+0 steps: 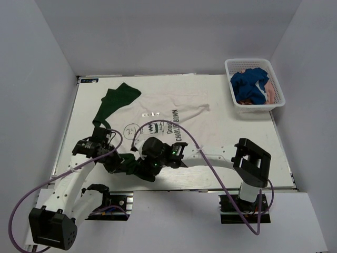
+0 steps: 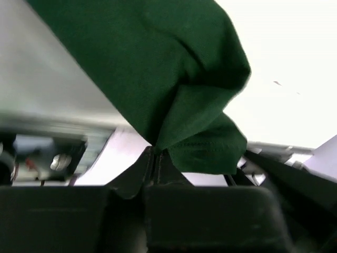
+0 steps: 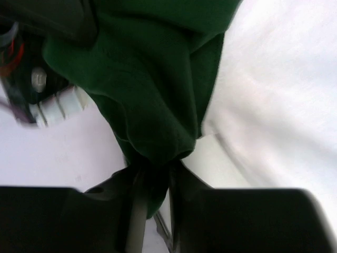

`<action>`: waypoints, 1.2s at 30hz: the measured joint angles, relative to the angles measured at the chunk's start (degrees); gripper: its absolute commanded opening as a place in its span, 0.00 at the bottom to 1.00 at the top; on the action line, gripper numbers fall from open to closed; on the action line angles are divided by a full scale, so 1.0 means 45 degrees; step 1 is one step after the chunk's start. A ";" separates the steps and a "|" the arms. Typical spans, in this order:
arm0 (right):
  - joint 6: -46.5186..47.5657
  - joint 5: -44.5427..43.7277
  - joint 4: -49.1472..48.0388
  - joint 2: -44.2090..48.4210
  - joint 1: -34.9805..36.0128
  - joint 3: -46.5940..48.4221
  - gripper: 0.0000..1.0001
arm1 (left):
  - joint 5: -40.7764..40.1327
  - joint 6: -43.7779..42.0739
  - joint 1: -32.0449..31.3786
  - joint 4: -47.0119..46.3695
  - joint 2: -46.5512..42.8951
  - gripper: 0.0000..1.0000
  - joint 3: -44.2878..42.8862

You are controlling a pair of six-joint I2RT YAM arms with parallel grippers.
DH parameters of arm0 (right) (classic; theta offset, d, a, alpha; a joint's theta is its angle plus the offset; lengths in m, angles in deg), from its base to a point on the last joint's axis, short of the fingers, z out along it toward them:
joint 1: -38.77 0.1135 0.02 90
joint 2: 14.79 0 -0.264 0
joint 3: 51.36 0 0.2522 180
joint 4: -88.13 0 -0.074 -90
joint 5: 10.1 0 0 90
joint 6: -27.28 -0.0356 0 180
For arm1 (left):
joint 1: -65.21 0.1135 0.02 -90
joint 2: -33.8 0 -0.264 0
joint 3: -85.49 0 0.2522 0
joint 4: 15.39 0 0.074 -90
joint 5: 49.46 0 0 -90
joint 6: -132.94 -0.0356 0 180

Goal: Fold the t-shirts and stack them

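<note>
The cream t-shirt (image 1: 179,113) with black cartoon print lies spread on the table, one dark green sleeve (image 1: 118,100) flat at the far left. Its other green sleeve (image 1: 134,166) is bunched at the near edge between both grippers. My left gripper (image 2: 154,154) is shut on a fold of that green cloth (image 2: 174,79), which hangs down from it. My right gripper (image 3: 152,176) pinches the same sleeve (image 3: 152,105) between narrowly parted fingers, with cream cloth (image 3: 274,79) to the right. In the top view the left gripper (image 1: 117,161) and right gripper (image 1: 149,168) sit close together.
A white mesh basket (image 1: 247,61) stands at the far right corner and holds a blue shirt (image 1: 250,84) and a pink one (image 1: 271,92). Purple cables loop over both arms. The table's near edge runs just below the grippers.
</note>
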 measured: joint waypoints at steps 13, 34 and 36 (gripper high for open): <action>0.1812 0.1608 0.0491 0.1438 0.0631 -0.2312 0.90 | 0.0641 -0.0670 0.0000 0.2943 -0.1462 0.83 -0.0549; -0.2064 -0.2647 0.1311 0.0607 -0.6751 -0.1258 0.90 | -0.3857 -0.0942 0.0374 -0.1132 0.8519 1.00 -0.6207; -0.2006 -0.3089 0.1797 -0.0180 -0.7334 -0.0219 0.90 | -0.4575 -0.0952 0.0476 -0.1273 1.0117 1.00 -0.7563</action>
